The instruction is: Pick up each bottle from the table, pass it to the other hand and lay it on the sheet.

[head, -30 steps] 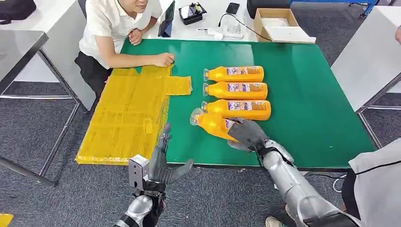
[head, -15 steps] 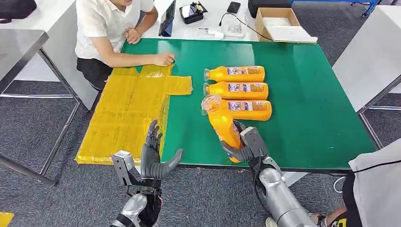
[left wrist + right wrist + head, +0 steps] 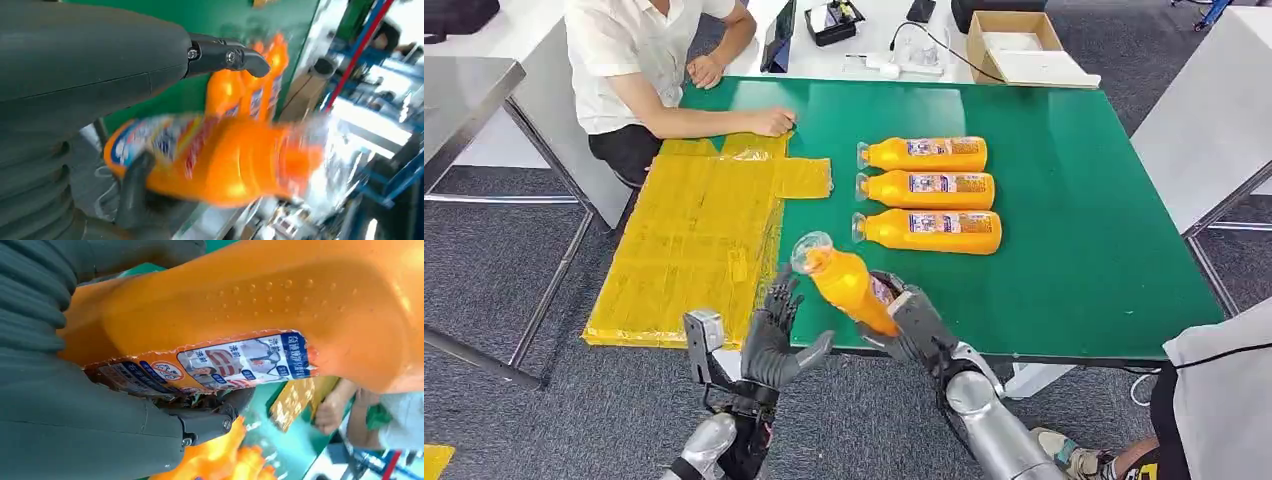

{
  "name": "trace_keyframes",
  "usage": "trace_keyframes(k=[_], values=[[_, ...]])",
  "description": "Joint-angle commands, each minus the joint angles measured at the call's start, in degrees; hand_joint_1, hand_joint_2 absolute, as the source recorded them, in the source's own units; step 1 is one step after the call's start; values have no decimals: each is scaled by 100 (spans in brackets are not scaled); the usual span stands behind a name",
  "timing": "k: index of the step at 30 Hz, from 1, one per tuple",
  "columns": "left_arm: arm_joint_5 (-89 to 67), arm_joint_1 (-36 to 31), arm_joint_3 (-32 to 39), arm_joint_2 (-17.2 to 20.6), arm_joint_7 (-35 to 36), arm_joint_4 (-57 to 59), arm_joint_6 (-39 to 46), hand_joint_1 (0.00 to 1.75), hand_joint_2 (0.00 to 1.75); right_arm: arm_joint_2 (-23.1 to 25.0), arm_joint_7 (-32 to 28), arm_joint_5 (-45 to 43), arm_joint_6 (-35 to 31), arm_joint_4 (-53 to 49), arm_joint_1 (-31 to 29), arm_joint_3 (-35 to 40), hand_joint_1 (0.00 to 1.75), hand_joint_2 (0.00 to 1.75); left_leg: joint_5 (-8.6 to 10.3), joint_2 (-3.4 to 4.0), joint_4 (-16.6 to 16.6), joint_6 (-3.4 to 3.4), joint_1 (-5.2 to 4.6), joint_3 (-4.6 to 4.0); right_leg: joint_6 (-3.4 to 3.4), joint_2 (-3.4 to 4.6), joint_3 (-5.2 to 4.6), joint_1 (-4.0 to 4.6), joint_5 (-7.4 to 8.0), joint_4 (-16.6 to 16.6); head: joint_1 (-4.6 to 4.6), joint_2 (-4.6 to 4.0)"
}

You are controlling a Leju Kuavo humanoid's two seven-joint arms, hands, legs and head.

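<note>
My right hand [image 3: 911, 325] grips an orange bottle [image 3: 844, 282] by its lower body, lifted off the green table [image 3: 1084, 250] and tilted with its clear cap toward the left. The right wrist view has the same bottle [image 3: 260, 315] pressed against the palm. My left hand [image 3: 776, 335] is open just left of the bottle, fingers spread upward, not touching it; in the left wrist view the bottle [image 3: 225, 160] appears blurred beyond the fingers [image 3: 225, 55]. Three more orange bottles [image 3: 927, 190] lie side by side on the table. The yellow sheet [image 3: 694, 240] lies on the table's left part.
A person in a white shirt sits at the far left corner, one hand [image 3: 771, 122] resting on the sheet's far edge. A cardboard box [image 3: 1014, 45] and cables lie on the white table behind. Another person's clothing [image 3: 1224, 390] is at the right near corner.
My right hand lifted the bottle from beside the others and carried it left toward my left hand, near the table's front edge. My left hand barely moved and stayed open.
</note>
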Motion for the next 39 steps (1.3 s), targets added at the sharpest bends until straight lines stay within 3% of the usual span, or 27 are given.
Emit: trace_keyframes(k=[1,11,30,39], values=[[-84,-402,-442,259,61,504,-205,0,175,115,-12,67,47,537,-564,784,175,175,-9,13,-6,-12,5,31,-16,10,24,6,-7,-3,-2,0],[-35,-368,-346,226,92,378,-259,0,175,171,50,18,84,813,-603,958,175,175,-3,3,-4,-6,2,9,-9,0,8,2,-3,-2,0,0],[901,-272,125,67,331,226,-401,0,175,81,30,91,-85,339,-405,1192,175,175,-4,0,-4,-7,3,9,-10,-4,7,3,-6,-1,0,0],[1341,-327,80,125,590,493,-651,0,175,-73,171,507,-500,15,-432,1548,175,175,-6,-3,-4,-8,3,17,-12,-7,14,3,-10,-1,-2,0]])
